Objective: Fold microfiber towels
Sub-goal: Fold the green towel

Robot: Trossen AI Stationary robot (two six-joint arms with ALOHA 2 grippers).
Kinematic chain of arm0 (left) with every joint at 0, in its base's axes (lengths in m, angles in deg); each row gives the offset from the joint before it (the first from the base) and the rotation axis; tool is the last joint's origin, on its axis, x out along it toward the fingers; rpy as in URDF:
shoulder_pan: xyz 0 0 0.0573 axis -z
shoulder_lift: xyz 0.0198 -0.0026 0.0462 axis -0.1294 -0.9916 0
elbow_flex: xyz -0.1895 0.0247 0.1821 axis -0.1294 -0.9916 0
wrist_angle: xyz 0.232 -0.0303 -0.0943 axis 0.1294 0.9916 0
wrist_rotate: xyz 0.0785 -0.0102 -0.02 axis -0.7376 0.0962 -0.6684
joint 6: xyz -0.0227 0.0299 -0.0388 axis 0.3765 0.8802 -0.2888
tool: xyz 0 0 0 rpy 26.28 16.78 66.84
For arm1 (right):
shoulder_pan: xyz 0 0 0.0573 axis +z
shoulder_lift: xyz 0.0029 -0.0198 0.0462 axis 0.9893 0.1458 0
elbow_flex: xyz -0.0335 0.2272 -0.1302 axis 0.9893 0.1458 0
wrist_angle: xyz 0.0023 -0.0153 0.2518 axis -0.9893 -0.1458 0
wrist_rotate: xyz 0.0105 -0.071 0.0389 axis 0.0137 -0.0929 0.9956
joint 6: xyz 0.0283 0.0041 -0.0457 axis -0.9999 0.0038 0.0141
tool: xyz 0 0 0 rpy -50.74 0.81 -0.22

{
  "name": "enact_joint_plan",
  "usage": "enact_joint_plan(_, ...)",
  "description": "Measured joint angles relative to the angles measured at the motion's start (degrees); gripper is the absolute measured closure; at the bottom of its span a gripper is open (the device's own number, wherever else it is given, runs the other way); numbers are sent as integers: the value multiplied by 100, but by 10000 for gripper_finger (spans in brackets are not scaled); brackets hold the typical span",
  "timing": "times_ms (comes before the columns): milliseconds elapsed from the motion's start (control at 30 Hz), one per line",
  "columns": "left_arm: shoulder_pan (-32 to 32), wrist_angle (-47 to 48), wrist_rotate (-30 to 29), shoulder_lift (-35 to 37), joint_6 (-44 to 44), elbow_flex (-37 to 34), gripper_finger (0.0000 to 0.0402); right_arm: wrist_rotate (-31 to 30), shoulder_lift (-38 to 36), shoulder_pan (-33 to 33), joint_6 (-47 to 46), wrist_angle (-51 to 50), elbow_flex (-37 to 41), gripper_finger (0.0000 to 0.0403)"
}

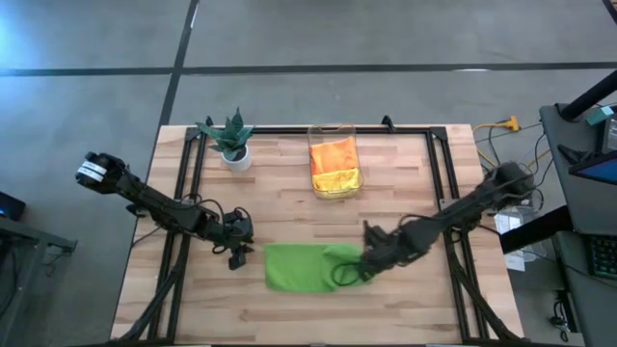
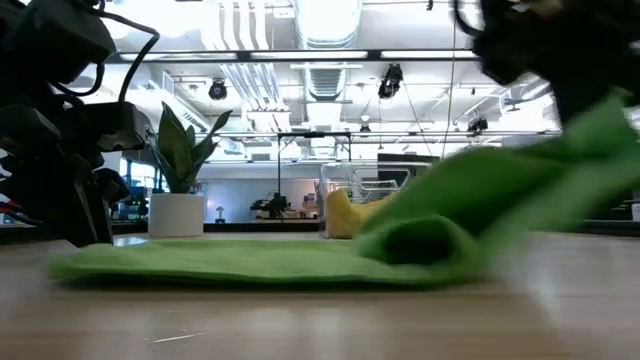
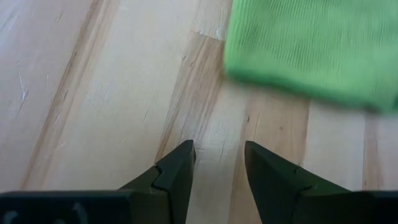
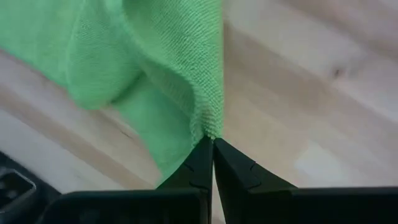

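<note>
Mid-fold: R gripper (image 4: 212,144) pinched on green towel (image 1: 301,266) edge, lifting. L gripper (image 3: 219,163) apart, empty, beside towel. Next: carry edge out to R side.

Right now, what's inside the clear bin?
The bin holds an orange towel toward the back and a yellow one toward the front. Whether anything lies under them can't be seen; the cloths cover the bottom.
</note>
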Motion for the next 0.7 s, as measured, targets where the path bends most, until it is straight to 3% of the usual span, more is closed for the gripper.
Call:
enact_joint_plan(167, 0, -20, -5, 0, -51, -2, 270, 30, -341, 303, -386, 1427, 1310, 395)
enact_joint_plan(300, -2, -24, -19, 0, -382, -2, 270, 47, -311, 442, -622, 2204, 1912, 394)
enact_joint_plan(500, -2, -30, -17, 0, -716, -2, 270, 144, -455, 673, -593, 1853, 2184, 380)
enact_joint_plan(700, -2, 16, -7, -4, -749, 40, 270, -66, -964, 791, -499, 1098, 2265, 313)
